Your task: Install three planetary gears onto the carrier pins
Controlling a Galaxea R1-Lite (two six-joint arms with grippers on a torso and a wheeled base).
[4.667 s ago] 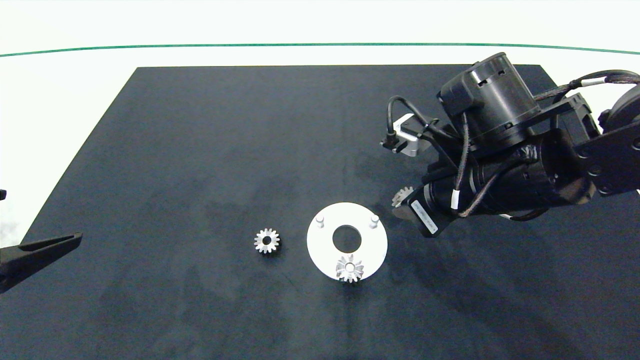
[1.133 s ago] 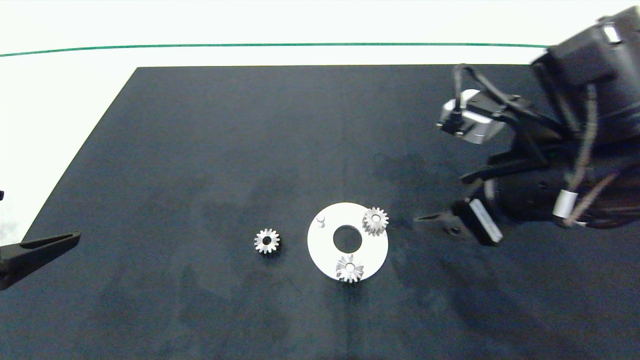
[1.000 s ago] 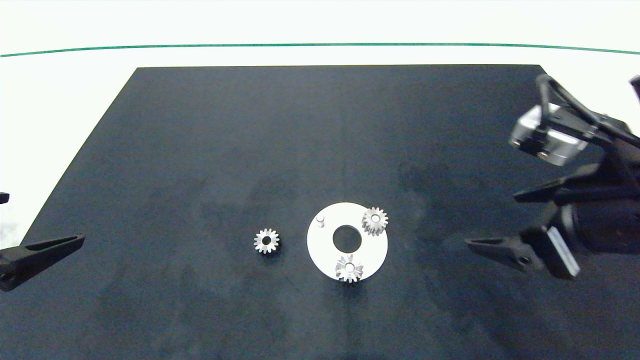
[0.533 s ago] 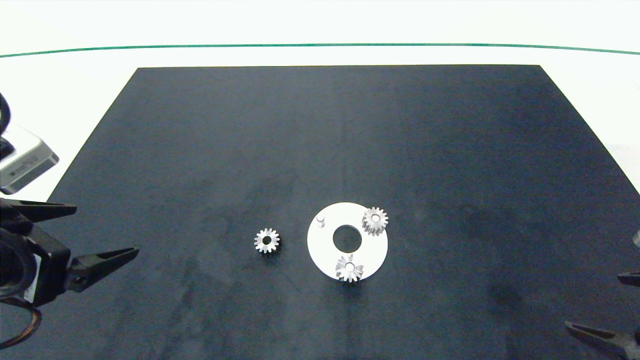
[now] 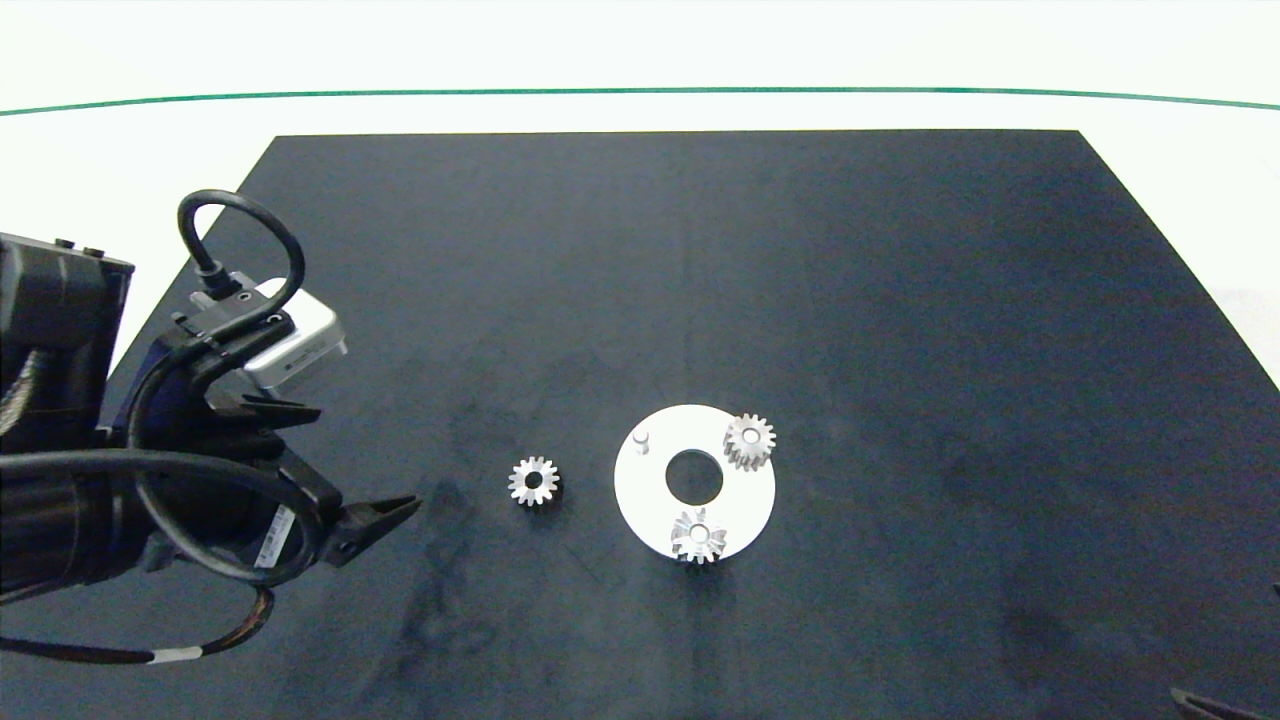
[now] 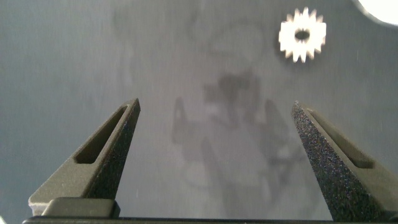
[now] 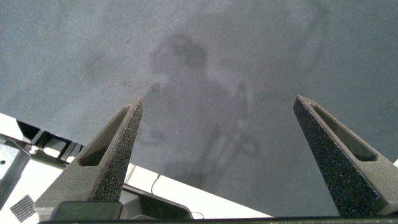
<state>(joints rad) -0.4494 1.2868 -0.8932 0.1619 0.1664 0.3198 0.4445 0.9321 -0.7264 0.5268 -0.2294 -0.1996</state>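
Beyond left gripper (image 6: 214, 134), loose gear (image 6: 302, 35), disc (image 5: 740, 500) edge

left arm reaching in low from the left, left gripper (image 6: 214, 124) spread wide, right gripper (image 7: 217, 118) spread wide, near the table's edge

the right gripper (image 7: 214, 152) hangs with its two grey fingers (image 7: 112, 155) spread wide above the black mat's (image 7: 249, 56) edge.

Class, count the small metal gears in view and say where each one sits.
3. One gear lies loose on the dark mat left of the white disc; one sits at the disc's upper right; one at its near edge.
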